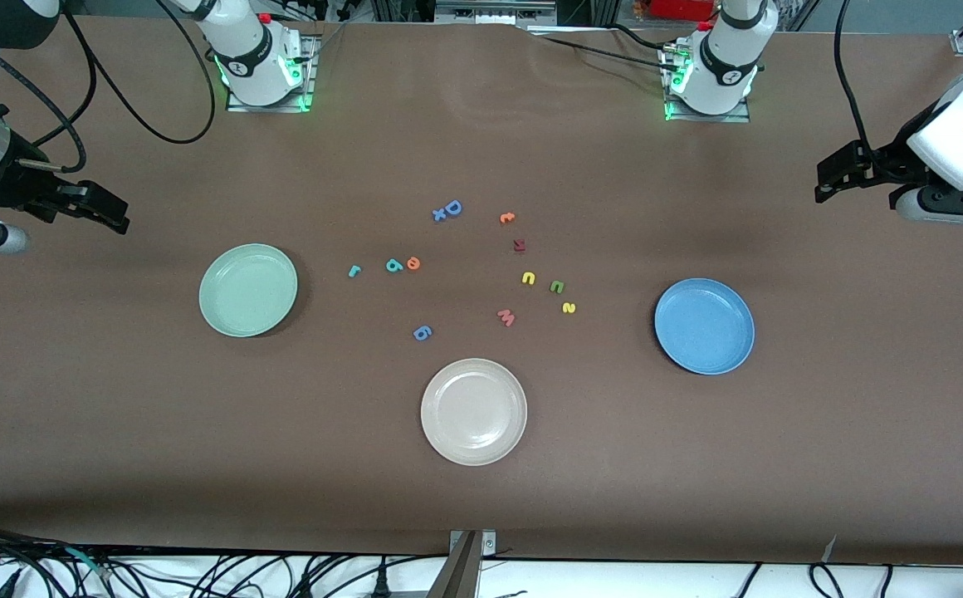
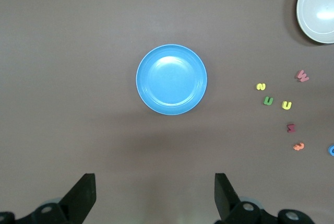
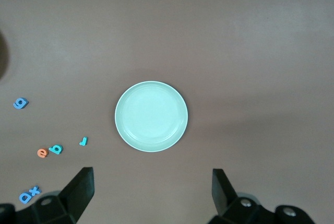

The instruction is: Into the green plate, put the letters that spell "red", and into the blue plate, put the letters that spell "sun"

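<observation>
The teal "r" (image 1: 354, 271), teal "d" (image 1: 393, 265) and orange "e" (image 1: 413, 263) lie in a row on the table beside the empty green plate (image 1: 248, 290). Yellow "u" (image 1: 529, 277), olive "n" (image 1: 557, 286) and yellow "s" (image 1: 569, 308) lie toward the empty blue plate (image 1: 704, 325). My right gripper (image 1: 116, 214) hangs open and empty at the right arm's end of the table, looking down on the green plate (image 3: 151, 116). At the left arm's end, my left gripper (image 1: 826, 178) is open and empty, with the blue plate (image 2: 171, 79) in its view.
A cream-white plate (image 1: 474, 411) sits nearest the front camera. Other loose letters lie among the task's own: a blue "D" (image 1: 452, 208), an orange "t" (image 1: 507, 218), a dark red letter (image 1: 519, 245), a pink "w" (image 1: 505, 317) and a blue "6" shape (image 1: 422, 333).
</observation>
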Tool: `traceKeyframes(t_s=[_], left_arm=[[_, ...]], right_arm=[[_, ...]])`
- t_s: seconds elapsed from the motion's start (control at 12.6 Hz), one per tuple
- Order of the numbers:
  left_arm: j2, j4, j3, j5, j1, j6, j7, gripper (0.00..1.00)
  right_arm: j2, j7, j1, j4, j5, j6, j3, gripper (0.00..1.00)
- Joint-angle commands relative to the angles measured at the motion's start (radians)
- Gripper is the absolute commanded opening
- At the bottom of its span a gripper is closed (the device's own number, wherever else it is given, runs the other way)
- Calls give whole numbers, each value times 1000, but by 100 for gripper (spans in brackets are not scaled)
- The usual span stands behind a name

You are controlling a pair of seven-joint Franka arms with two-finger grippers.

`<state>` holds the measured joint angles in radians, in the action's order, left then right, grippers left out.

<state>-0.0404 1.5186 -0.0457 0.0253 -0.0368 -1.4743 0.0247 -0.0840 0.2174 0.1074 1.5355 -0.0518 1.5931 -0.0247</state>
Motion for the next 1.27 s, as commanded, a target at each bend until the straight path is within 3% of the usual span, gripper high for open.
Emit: traceKeyframes(t_s=[0.0,1.19], left_arm=[[17,17,6,16,11,-14,-22,100],[24,17,0,16,29,-15,-22,100]], right_arm=[[-2,11,-2,5,-7,19,3,100],[-20,16,15,11,-7,19,6,100]])
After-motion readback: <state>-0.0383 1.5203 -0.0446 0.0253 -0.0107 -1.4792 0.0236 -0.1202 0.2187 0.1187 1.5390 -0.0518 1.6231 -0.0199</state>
